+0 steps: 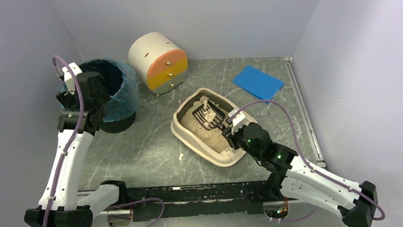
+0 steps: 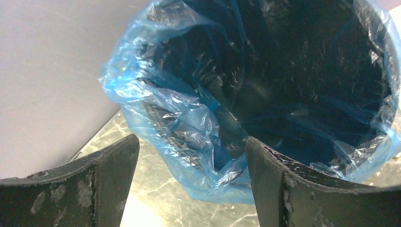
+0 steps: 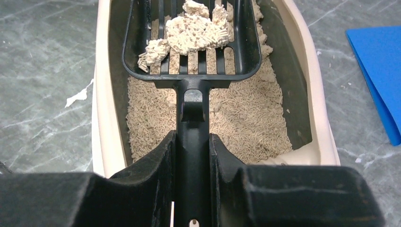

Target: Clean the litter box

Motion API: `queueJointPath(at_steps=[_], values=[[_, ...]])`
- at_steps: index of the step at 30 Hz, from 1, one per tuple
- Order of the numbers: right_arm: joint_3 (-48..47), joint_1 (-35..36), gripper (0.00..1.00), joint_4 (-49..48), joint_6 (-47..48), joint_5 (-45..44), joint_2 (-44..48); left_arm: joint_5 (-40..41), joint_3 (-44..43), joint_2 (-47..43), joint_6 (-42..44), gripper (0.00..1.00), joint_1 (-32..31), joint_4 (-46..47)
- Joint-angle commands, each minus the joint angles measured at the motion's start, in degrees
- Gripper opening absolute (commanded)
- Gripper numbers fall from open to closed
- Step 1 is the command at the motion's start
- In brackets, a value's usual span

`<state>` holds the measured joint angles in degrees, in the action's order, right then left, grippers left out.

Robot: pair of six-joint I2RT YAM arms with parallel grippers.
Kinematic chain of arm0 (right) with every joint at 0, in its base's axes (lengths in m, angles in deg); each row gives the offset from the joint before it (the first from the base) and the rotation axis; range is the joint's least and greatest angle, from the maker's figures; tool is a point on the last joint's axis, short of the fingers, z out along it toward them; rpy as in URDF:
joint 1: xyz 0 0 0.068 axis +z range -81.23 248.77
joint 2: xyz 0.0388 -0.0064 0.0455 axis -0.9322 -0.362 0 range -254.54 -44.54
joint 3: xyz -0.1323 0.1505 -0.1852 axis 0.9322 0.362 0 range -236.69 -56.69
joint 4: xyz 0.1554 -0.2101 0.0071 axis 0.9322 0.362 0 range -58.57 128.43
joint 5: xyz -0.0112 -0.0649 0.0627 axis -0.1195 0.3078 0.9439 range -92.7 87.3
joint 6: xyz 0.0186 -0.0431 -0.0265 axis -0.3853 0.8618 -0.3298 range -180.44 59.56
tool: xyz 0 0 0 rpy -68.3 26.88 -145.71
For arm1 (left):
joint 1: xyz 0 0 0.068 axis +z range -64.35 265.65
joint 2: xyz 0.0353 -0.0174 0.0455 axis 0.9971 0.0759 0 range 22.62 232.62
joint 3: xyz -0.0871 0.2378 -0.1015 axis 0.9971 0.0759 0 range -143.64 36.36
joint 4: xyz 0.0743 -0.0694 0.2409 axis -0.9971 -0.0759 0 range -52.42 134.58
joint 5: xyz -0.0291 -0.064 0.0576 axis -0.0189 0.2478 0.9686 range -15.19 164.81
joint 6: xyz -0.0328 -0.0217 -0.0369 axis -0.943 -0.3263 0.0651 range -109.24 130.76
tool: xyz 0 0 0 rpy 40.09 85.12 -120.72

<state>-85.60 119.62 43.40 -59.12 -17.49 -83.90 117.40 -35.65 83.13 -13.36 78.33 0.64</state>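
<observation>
Right of centre on the grey marbled surface [image 1: 149,142]: the litter box [image 1: 176,126], beige, set at an angle, partly filled with pale pellet litter. Gripped in the right pincer [image 3: 191,142], closed narrow on the handle: a black slotted litter scoop [image 3: 189,87], held roughly level over the far end of the box. Level presumably to keep the clump [image 3: 194,30] on the slats while letting loose pellets drop back through. Positioned over the tray, likely, so as to have spills land in the litter and not on the surface.

At the left rear: the black bin with blue liner [image 1: 112,92], and at its left rim the left pincer [image 2: 189,161], spread wide and holding nothing. Probably stationed there to steady the bin or hold the liner open for the dump; cannot tell whether touching the plastic.

Behind the box: a white round drawer unit [image 1: 157,61] with orange and yellow fronts. To the right rear, a blue sheet [image 1: 258,82] lying flat. Both well apart from the work. Beside the box, stray white bits [image 1: 181,156].

No brand, label or legible writing anywhere on scoop, box, bin or drawers.
</observation>
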Motion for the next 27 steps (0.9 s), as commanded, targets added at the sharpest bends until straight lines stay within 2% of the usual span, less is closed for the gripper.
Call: queueJointPath(at_steps=[1,3,5,7,8,11,13,15,18,20,23,27], values=[[-1.17,0.21,0.0,-2.77,-0.37,-0.08,0.65,-6.38,1.84,-0.02,-3.15,0.88,1.79,-0.08],[0.13,0.2,0.0,-3.45,-0.92,2.87,-0.88,-6.8,2.78,-0.55,-3.07,0.89,1.86,0.96],[-1.85,0.21,0.0,-1.49,-2.81,0.15,-1.69,-6.78,3.05,-0.44,-2.91,0.91,1.95,0.87],[3.65,0.15,0.0,-8.96,-1.84,1.39,-0.64,-5.9,3.03,-0.18,-3.55,0.92,1.95,-0.38],[4.07,0.13,0.0,-9.24,-1.77,1.76,-1.11,-5.67,3.59,-0.47,-3.78,0.92,1.95,0.15],[-0.29,0.21,0.0,-5.12,-2.36,0.75,-3.14,-4.21,5.46,-1.12,-3.83,0.92,1.95,1.86],[2.01,0.21,0.0,-7.76,-1.77,2.18,-3.52,-4.65,5.6,-1.08,-3.73,0.91,1.95,2.35],[-1.19,0.21,0.0,-3.26,-3.13,1.87,-2.72,-6.3,5.79,-1.16,-3.6,0.91,1.95,3.56],[2.88,0.3,0.0,-7.42,-2.08,3.25,0.81,-7.0,6.17,-1.72,-4.83,0.93,1.95,4.41],[-0.1,0.3,0.0,-2.85,-2.63,3.48,0.85,-8.19,6.79,-3.12,-5.42,0.95,1.95,6.17],[-1.04,0.3,0.0,-1.74,0.39,1.38,1.47,-11.39,2.05,-3.48,-6.99,0.94,1.95,3.35],[-1.14,0.3,0.0,-1.69,-1.11,1.5,1.74,-10.23,-1.4,-4.32,-9.51,0.91,1.95,1.6]])
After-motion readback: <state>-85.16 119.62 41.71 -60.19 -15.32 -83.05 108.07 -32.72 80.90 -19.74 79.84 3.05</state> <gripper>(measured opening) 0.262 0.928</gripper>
